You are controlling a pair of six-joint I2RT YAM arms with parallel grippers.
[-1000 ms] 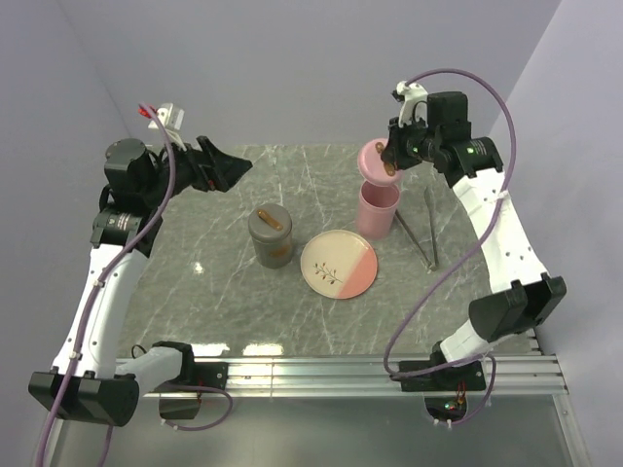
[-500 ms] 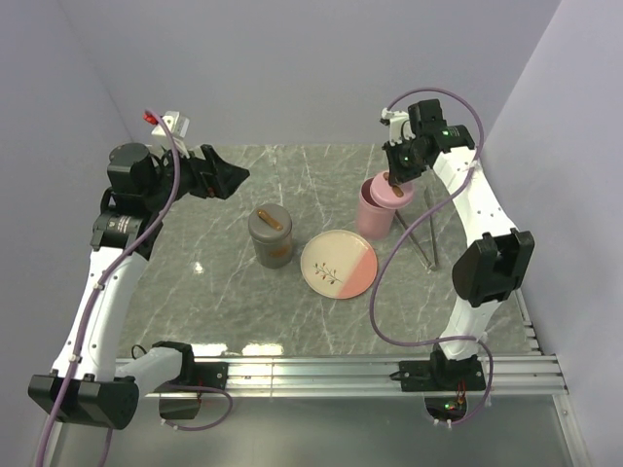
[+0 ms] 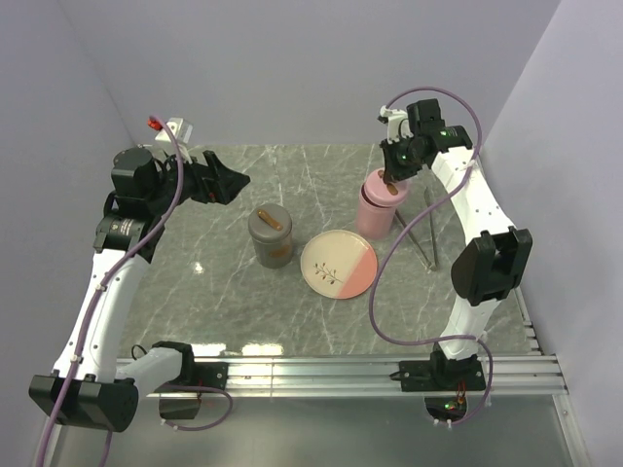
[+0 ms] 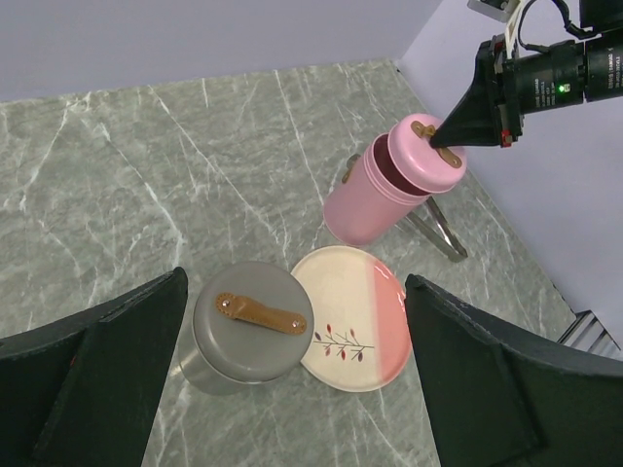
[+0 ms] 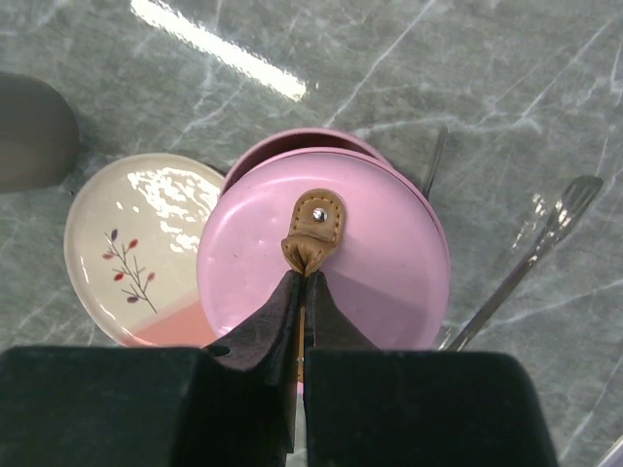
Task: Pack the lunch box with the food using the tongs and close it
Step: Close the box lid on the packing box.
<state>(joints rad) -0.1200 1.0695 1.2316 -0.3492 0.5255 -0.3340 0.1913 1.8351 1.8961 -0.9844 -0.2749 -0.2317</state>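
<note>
The right gripper is pinched tight on the brown strap of the pink lid, holding it over the pink lunch box in the upper right of the overhead view. The lid is not seated. It sits tilted and off-centre, with a dark crescent of the box's mouth showing on one side.

The left gripper hangs in the upper left with its jaws spread wide, holding nothing.

The tongs lie flat on the table, just right of the pink box, and neither gripper is touching them. No food shows anywhere. The plate carries only its painted sprig, and whether food is inside the box cannot be told, because the lid hides it.

The main risk I see is the lid going down crooked. Pressed while skewed, it could jam on the rim or push the tall box over towards the tongs. The strap is a soft, narrow hold (a lid could swing or slip from it). Nothing braces the box from the other side.

The table is grey-green marble with white veins, glossy enough to catch lamp glare, so the box may slide. A grey lidded box stands at centre. Plain pale lilac walls close in on three sides.
</note>
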